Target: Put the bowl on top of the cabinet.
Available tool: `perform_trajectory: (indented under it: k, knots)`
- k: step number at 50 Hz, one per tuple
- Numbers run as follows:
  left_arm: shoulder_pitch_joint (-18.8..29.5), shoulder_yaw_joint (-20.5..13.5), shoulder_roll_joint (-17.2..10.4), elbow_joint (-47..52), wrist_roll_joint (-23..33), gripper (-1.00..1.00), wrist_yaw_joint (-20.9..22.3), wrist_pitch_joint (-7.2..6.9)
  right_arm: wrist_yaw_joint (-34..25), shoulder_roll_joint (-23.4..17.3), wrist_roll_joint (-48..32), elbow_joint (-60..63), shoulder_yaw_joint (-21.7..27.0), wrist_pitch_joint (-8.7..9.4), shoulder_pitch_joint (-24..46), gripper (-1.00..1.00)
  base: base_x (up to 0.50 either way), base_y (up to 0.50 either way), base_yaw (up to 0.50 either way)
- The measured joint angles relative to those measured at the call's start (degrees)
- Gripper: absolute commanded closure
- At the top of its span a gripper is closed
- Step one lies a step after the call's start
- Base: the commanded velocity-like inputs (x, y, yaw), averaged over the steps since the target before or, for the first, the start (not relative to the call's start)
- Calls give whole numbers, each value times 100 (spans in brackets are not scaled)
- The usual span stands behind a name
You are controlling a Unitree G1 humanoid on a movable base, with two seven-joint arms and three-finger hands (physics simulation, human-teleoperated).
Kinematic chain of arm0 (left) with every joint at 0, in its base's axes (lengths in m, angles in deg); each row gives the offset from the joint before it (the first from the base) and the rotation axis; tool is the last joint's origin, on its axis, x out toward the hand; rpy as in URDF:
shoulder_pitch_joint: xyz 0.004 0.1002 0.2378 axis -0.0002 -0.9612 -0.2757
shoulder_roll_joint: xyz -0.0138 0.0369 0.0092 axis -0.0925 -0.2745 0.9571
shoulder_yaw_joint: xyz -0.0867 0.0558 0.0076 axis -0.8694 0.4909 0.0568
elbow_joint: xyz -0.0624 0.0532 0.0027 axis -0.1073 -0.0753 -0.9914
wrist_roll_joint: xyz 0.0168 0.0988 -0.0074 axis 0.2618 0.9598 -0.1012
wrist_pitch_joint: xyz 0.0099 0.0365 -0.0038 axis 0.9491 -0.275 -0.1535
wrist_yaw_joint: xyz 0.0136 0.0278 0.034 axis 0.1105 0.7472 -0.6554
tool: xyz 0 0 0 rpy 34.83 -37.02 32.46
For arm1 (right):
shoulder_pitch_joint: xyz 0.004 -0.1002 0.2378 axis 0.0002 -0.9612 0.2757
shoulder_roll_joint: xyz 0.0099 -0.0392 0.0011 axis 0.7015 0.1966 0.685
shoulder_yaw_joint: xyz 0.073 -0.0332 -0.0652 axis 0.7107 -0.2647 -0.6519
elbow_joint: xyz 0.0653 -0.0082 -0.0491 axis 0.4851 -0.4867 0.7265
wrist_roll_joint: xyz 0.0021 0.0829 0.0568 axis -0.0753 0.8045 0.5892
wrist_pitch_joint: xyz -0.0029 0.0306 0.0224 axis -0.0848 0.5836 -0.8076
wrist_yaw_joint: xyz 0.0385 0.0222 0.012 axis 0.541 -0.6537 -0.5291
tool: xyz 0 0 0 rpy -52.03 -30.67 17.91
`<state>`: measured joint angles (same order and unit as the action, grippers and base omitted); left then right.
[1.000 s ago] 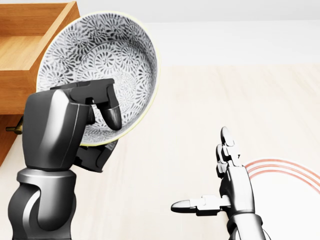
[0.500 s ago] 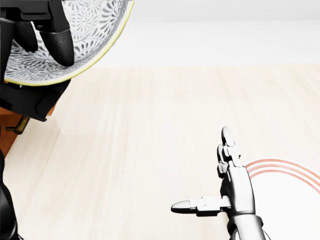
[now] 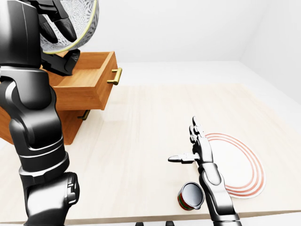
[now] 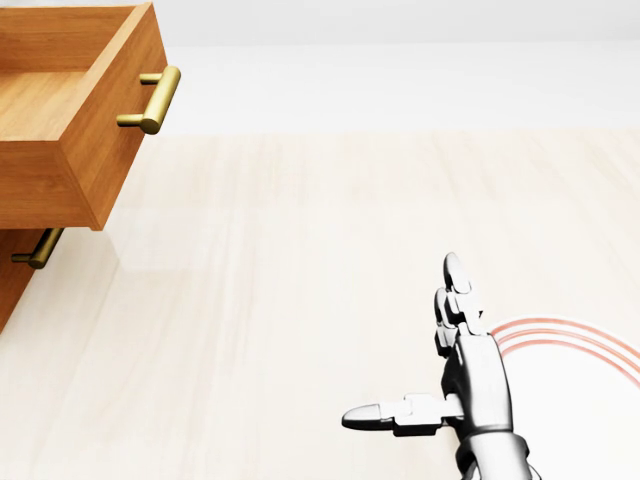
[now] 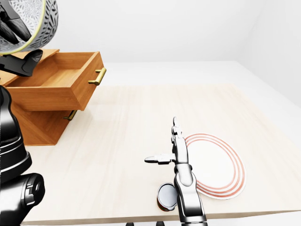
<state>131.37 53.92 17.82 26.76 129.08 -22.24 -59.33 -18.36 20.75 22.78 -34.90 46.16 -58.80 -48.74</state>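
The patterned grey-and-white bowl (image 3: 81,18) with a yellow rim is held tilted at the top left of the left-eye view, above the wooden cabinet (image 5: 38,126). My left hand (image 3: 61,44) is shut on its rim, with fingers (image 3: 60,24) inside and the rest of the hand underneath. The bowl (image 5: 34,22) hangs over the cabinet's top (image 5: 47,52), not resting on it. The head view shows neither the bowl nor the left hand. My right hand (image 3: 186,143) stands open and empty above the table, fingers pointing up and thumb out to the left.
The cabinet's upper drawer (image 3: 87,84) is pulled out with a brass handle (image 4: 152,100); a second handle (image 4: 38,250) shows below. A white plate (image 3: 240,165) with red rings lies right of the right hand. A small can (image 3: 190,195) lies near the table's (image 4: 300,260) bottom edge.
The left hand has lifted the bowl up and to the left, out of the head view, uncovering the open drawer. The right hand has not moved.
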Motion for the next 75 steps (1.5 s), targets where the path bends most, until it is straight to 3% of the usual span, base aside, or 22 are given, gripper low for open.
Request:
perform_trajectory:
  k: [22, 35, 41, 46, 57, 75]
  knots:
    - [929, -145, -1243, -3865, -659, 98, -2022, 27, -23, -6, -3, 164, -6, 64, -74, -100, 0, 0, 0]
    - [1501, 19, -1885, -6407, -784, 98, -3309, 649, -28, -7, 1, 183, -1, 70, -86, -100, 0, 0, 0]
    - [1574, 60, -2111, -7146, -833, 98, -3317, 885, -28, -5, 0, 192, -4, 70, -94, -100, 0, 0, 0]
    - [1580, 98, -2217, -7578, -822, 98, -3316, 1000, -31, -8, 7, 199, 1, 71, -97, -100, 0, 0, 0]
    - [1560, 149, -2303, -8122, -721, 98, -3317, 996, -33, -7, 8, 186, 0, 60, -97, -100, 0, 0, 0]
    - [1833, 173, -2286, -8353, -454, 98, -3317, 854, -40, -7, 13, 174, 2, 45, -103, -100, 0, 0, 0]
